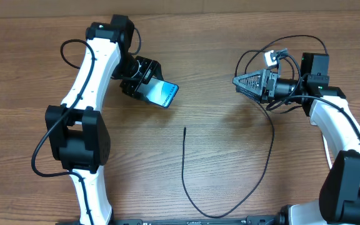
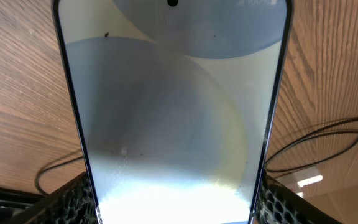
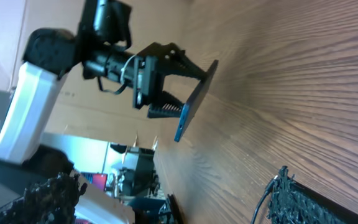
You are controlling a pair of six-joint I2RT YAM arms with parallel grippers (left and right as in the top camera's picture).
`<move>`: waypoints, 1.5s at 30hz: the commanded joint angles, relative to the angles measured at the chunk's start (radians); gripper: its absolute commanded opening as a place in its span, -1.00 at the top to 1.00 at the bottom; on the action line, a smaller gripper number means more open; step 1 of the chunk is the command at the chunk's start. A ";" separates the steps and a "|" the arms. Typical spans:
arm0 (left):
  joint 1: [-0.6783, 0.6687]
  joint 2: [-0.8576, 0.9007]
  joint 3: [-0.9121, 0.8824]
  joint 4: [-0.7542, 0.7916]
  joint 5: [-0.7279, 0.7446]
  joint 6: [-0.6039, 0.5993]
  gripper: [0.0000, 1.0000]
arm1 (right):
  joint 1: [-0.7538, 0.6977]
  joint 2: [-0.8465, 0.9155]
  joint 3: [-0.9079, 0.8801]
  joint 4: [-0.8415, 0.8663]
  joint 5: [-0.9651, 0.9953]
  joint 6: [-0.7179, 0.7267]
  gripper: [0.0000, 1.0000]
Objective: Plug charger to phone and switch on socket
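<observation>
Left gripper (image 1: 149,83): pinching one end of the phone (image 1: 164,94); jaws held apart by the phone's width.
Phone: held clear of the table (image 1: 230,37), tilted, screen lit.
Right gripper (image 1: 245,85): fingers spread wide, empty, touching nothing, hovering at the right.
Charger (image 1: 183,169): slack on the table between the arms; plug tip (image 1: 185,129) below the phone, well apart from it and from both grippers.
Socket: partly in view, mostly hidden behind the right arm.
Step in hand: apparently bringing the phone to the right gripper; cable not yet picked up.
Next move calls for: the right gripper to take hold of the phone's free end.
</observation>
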 commanded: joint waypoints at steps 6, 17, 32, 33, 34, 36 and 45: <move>-0.027 -0.007 0.025 0.020 -0.013 -0.105 0.91 | 0.084 -0.002 0.021 0.034 0.202 0.196 -1.00; -0.028 -0.007 0.025 0.020 -0.013 -0.117 0.91 | 0.245 -0.002 0.021 0.101 0.443 0.475 -1.00; -0.057 -0.007 0.025 0.024 -0.012 -0.167 0.91 | 0.330 -0.002 0.021 0.170 0.460 0.499 -1.00; -0.062 -0.007 0.025 0.025 -0.012 -0.174 0.91 | 0.346 -0.002 0.021 0.175 0.475 0.499 -1.00; -0.067 -0.007 0.025 0.026 -0.012 -0.179 0.92 | 0.361 -0.002 0.021 0.181 0.491 0.500 -1.00; -0.077 -0.007 0.025 0.031 -0.011 -0.183 0.91 | 0.388 -0.002 0.021 0.191 0.522 0.504 -1.00; -0.104 -0.007 0.025 0.068 0.046 -0.233 0.92 | 0.459 -0.002 0.021 0.198 0.635 0.552 -1.00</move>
